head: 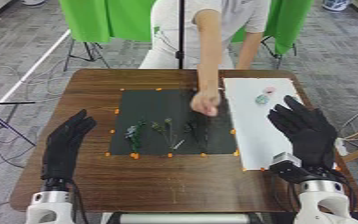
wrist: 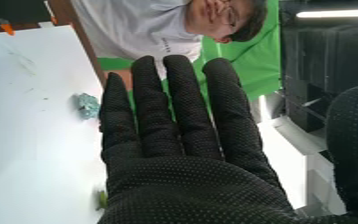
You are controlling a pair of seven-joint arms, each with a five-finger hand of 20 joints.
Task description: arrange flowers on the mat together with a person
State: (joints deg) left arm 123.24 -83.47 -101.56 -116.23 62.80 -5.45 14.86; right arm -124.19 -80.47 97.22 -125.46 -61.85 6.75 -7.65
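Closest to the robot, its left hand hangs over the brown wooden table, just beside the dark mat, fingers loosely extended, nothing in them. The right hand hovers by the white sheet, released too; the wrist view shows its straight fingers.

Bits of orange tape dot the mat's edges. On the mat lie a bluish-green flower sprig toward the left, a thin-stemmed sprig in the middle with a pale stem at its near end, and a darker sprig to the right.

Farther off, a person's hand reaches down over the mat's right part, from across the table; I can't tell what it holds. Out on the white sheet sits a teal flower, and right behind it a pink flower.
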